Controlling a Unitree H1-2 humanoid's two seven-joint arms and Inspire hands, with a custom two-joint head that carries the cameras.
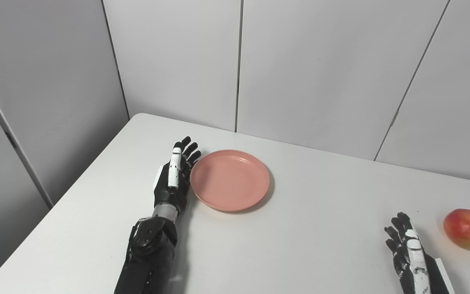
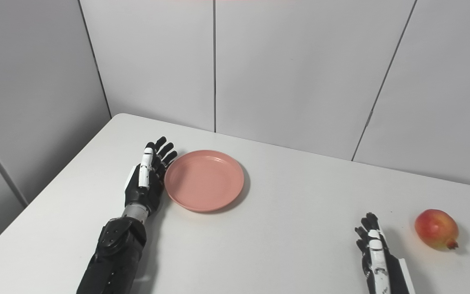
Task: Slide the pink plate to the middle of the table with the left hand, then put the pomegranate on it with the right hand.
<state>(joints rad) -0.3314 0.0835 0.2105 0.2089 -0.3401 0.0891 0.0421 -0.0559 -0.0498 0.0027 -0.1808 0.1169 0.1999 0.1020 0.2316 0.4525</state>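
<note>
We see a white table [image 1: 308, 228] running from a corner of grey wall panels [image 1: 312, 69] toward us; its near and right edges are cut off by the picture.

The plate [image 1: 229, 179] lies flat on the table left of the middle, rim up and bare inside. Being round, it has no long axis we can name.

Our left arm [image 1: 147, 253] comes up from the bottom edge and lies along the table. The left hand [image 1: 174, 177] stands on its edge just left of the plate, palm toward it, fingers straight and fanned apart, pointing away from us toward the wall. Its inner side meets the plate's left rim, though we cannot tell whether it presses there or only sits beside it, since the palm is turned from view.

The right hand [image 2: 375, 253] is low at the right, cut off at the wrist by the bottom edge. Its fingers are loosely spread and slightly bent, closed on nothing.

The pomegranate [image 2: 436, 228] rests on the table near the right edge, just right of the right hand and apart from it. It lies on its side, long axis running left to right and slightly toward us, its small dark crown pointing right.
</note>
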